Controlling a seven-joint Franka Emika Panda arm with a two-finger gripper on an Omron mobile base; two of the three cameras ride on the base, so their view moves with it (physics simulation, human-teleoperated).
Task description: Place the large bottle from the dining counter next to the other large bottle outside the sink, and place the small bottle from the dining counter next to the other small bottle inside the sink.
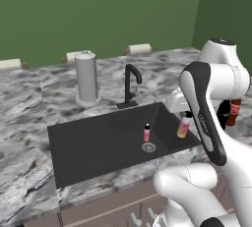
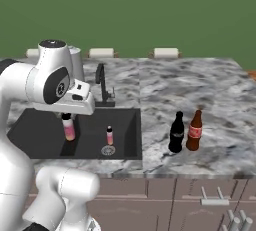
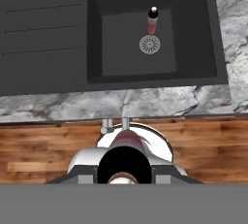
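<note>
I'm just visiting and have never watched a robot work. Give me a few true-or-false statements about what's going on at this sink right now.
1. The pincer is shut on a small bottle, held in front of the sink. True.
2. The sink has nothing in it yet. False: another small bottle stands upright by the round drain.
3. The brown red-labelled bottle stands on the counter beside the dark bottle, outside the sink. True.
4. The two large bottles lie on their sides. False: both stand upright.
5. The black faucet is at the back edge of the sink. True.
</note>
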